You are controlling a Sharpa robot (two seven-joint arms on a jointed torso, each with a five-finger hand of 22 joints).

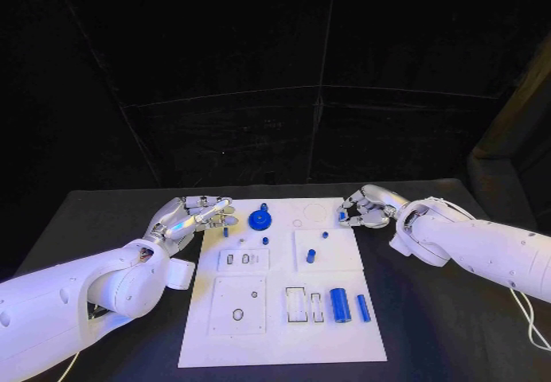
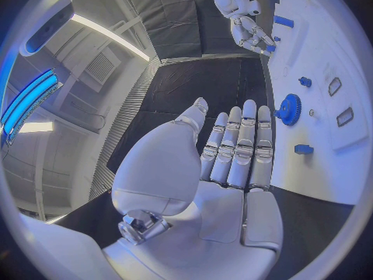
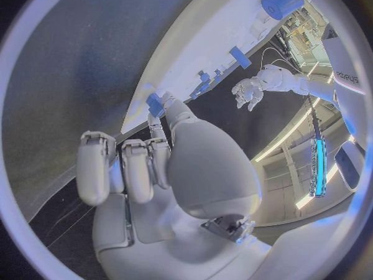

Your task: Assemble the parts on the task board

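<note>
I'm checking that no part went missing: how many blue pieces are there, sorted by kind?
Gear: 1
Long pieces at the near end of the task board: 2
Small pieces lying on the task board: 4
Pinched piece in the right hand: 1
Total: 8

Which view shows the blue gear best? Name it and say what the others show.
The left wrist view: the blue gear sits close, its toothed rim clear against the white board. The head view shows the gear from above, small, near the board's far end. In the right wrist view, small blue pieces by the board's edge cannot be told apart.
</note>
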